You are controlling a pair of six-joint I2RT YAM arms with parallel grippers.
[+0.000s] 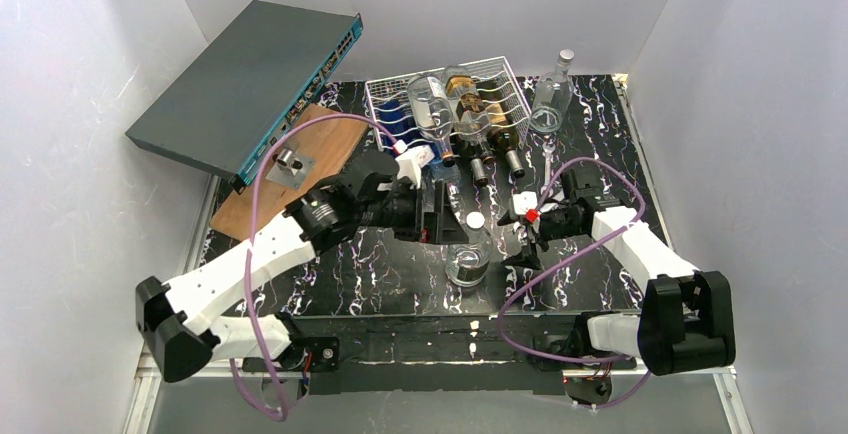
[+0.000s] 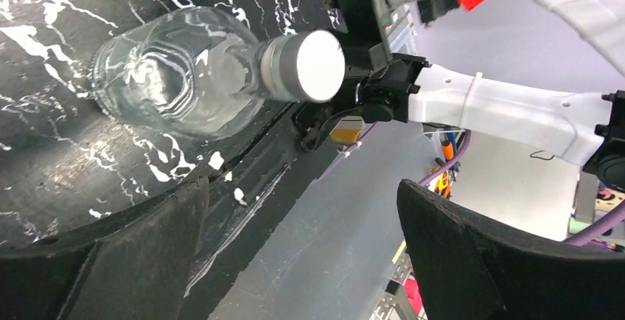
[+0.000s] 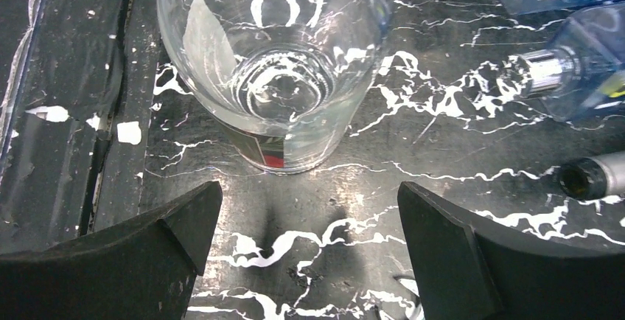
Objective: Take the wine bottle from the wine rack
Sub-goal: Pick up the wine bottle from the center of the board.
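One clear bottle point(image 1: 467, 262) stands up on the desk point(image 1: 380, 274), close to the near edge. It is well apart from the wine rack point(image 1: 383, 102), which sits at the far side with dark bottles point(image 1: 490, 124) and a blue bottle point(image 1: 395, 119) lying in it. Another clear bottle, a tall one point(image 1: 552, 94), stands just right of the rack.

The left gripper point(image 1: 440, 212) is just left of the near bottle. It is spread wide and holds nothing. In its own camera the bottle point(image 2: 184, 69) and its white cap point(image 2: 317, 65) sit past the fingers, not between them. The right gripper point(image 1: 522, 234) is just right of the bottle and is wide open too. It points at the bottle's bottom part point(image 3: 280, 77) and does not touch it.

I think this bottle is off the rack and set down, so the job now is to get away without a bump. The left gripper should keep wide and slide back to the left, straight away from the glass. No swinging near the cap, because a tall bottle tips easily. The right gripper should wait or back off to the right.

The left arm stretches from the near left corner across to the middle, fairly high, with its wrist rolled on its side. The right arm bends at the near right and reaches left, tilted down at the desk.
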